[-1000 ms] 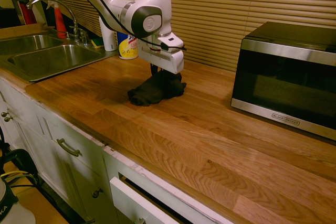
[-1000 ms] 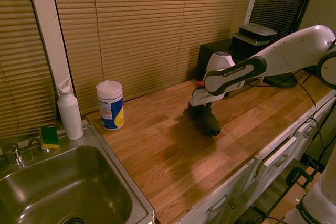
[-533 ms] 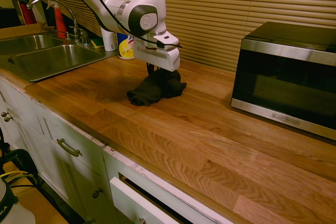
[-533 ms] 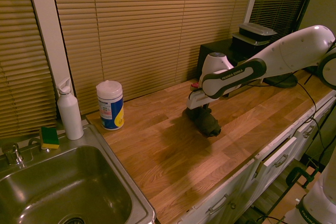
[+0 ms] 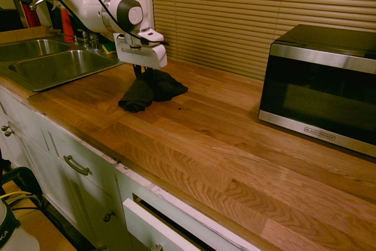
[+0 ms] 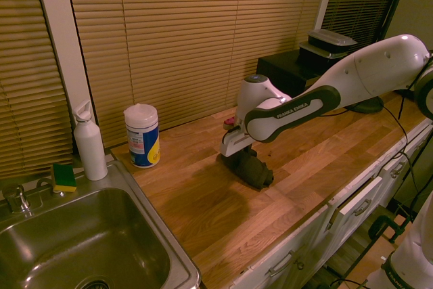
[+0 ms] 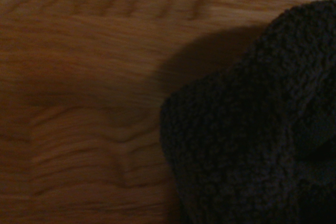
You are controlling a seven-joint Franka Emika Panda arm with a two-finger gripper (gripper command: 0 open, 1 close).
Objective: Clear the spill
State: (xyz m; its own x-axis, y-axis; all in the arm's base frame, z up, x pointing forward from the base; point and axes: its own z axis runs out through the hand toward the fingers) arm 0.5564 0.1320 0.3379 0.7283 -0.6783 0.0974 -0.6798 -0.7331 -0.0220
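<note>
A dark grey-black cloth (image 5: 150,89) lies bunched on the wooden countertop (image 5: 235,145), not far from the sink. My gripper (image 5: 141,74) points straight down into the cloth's top and is shut on it. The second exterior view shows the same grip, with the gripper (image 6: 238,156) pressed into the cloth (image 6: 250,170). A few tiny dark specks of the spill (image 5: 178,109) show on the wood just beside the cloth, on the microwave's side. Up close in the wrist view, the fuzzy cloth (image 7: 252,145) sits over bare wood (image 7: 79,77).
A steel sink (image 5: 53,66) is set into the counter's end, with a red spray bottle (image 5: 66,23) behind it. A wipes canister (image 6: 142,135), a white bottle (image 6: 90,143) and a sponge (image 6: 64,176) stand by the sink. A microwave (image 5: 320,80) occupies the other end.
My gripper has dragged the cloth along the counter toward the sink, away from the microwave. It has stayed shut on the cloth throughout.
</note>
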